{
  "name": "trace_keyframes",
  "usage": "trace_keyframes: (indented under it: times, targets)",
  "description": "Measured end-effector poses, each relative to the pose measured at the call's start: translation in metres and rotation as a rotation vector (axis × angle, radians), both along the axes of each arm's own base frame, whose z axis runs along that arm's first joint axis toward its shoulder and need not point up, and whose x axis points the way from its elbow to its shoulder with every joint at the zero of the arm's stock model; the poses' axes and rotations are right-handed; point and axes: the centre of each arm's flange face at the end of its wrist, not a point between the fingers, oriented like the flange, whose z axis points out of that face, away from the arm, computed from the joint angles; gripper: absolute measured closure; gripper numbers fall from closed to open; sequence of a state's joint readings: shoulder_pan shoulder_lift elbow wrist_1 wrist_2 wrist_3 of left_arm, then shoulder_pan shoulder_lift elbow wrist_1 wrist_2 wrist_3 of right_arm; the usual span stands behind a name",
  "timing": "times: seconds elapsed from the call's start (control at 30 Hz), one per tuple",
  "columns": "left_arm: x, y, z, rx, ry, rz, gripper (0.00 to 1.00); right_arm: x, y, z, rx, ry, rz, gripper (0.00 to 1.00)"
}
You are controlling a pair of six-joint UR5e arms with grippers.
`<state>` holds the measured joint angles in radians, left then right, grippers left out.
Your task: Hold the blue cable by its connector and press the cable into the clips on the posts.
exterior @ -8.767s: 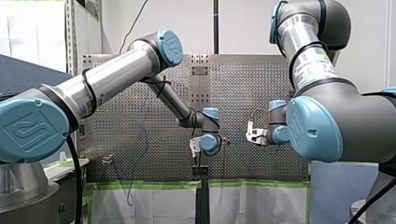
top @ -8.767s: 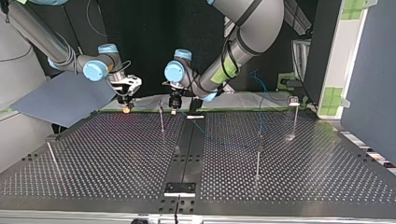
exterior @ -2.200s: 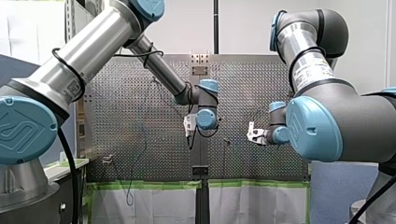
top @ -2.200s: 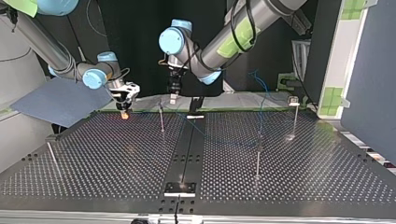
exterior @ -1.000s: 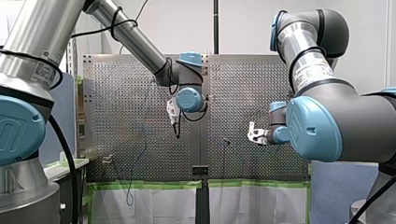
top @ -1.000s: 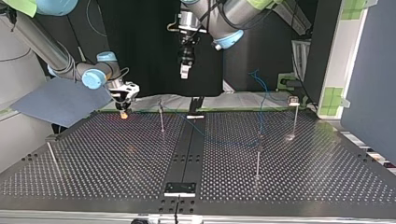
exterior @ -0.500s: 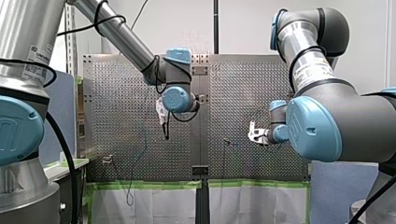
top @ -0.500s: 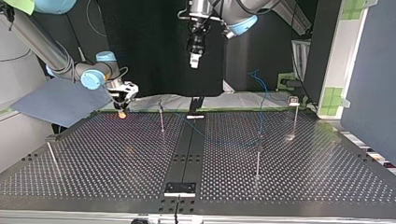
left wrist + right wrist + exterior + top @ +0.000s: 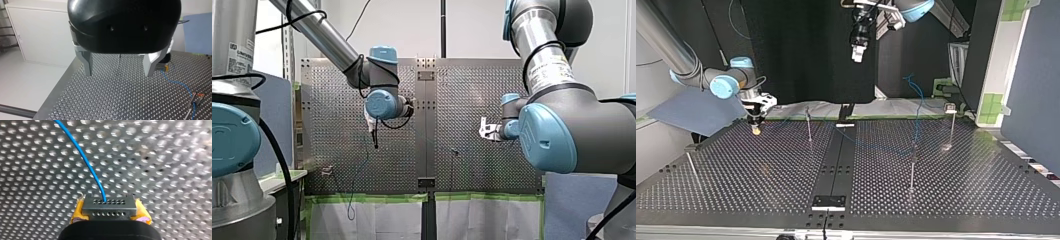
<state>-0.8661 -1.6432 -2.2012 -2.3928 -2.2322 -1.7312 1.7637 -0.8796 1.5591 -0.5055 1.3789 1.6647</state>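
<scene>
One dark, perforated metal table (image 9: 761, 190) fills the lower frame of the top view, with thin metal posts (image 9: 809, 127) standing upright on it. Our left gripper (image 9: 118, 68) is black-bodied, its grey metal fingers (image 9: 86, 62) spread wide and empty. It hangs high at that view's upper centre. Our right gripper (image 9: 110, 212), low at the middle left, pinches the connector (image 9: 109, 206), a grey rectangular block with two rows of holes. Its long axis spans the yellow pads (image 9: 78, 211). The thin, smooth blue cable (image 9: 82, 157) leaves its face pointing away from the gripper and curves aside.
</scene>
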Motion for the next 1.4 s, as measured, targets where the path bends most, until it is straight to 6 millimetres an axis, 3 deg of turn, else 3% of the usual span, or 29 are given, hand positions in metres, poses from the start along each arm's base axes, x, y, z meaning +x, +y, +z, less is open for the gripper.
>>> trace_keyframes:
  times: [0.23,0.5,1.4]
  targets:
    - [-0.015,0.018,-0.020,0.034,0.022,-0.003,0.00,-0.003,0.001,0.027,-0.033,-0.014,-0.017,1.00]
    - [-0.029,0.035,-0.045,0.078,0.057,0.001,0.00,-0.002,0.004,0.025,-0.031,-0.010,-0.014,1.00]
    - [-0.031,0.037,-0.047,0.082,0.061,0.002,0.00,-0.001,0.005,0.025,-0.031,-0.010,-0.012,1.00]
